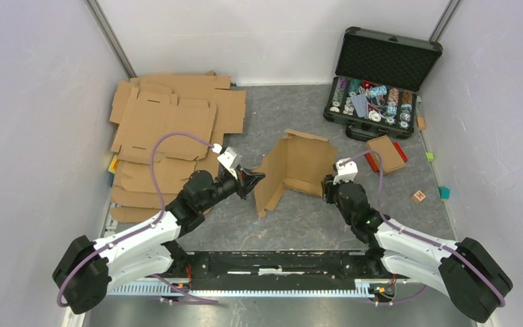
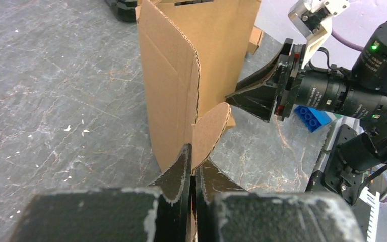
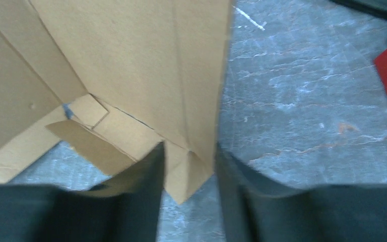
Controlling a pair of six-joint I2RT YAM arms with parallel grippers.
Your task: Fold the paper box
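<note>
The paper box (image 1: pixel 293 169) is a brown cardboard blank, partly folded, standing on edge in the middle of the grey table. My left gripper (image 1: pixel 252 182) is at its left panel. In the left wrist view the jaws (image 2: pixel 194 164) are shut on a rounded flap (image 2: pixel 210 130) at the near edge of the upright panel (image 2: pixel 171 91). My right gripper (image 1: pixel 328 187) is at the box's right edge. In the right wrist view its fingers (image 3: pixel 189 171) stand apart on either side of a lower corner of the box (image 3: pixel 186 176); that view is blurred.
A pile of flat brown blanks (image 1: pixel 170 126) lies at the back left. An open black case of poker chips (image 1: pixel 380 88) stands at the back right. A small brown box with red pieces (image 1: pixel 385 154), a wooden cube (image 1: pixel 419 196) and a teal block (image 1: pixel 444 193) lie right. White walls enclose the table.
</note>
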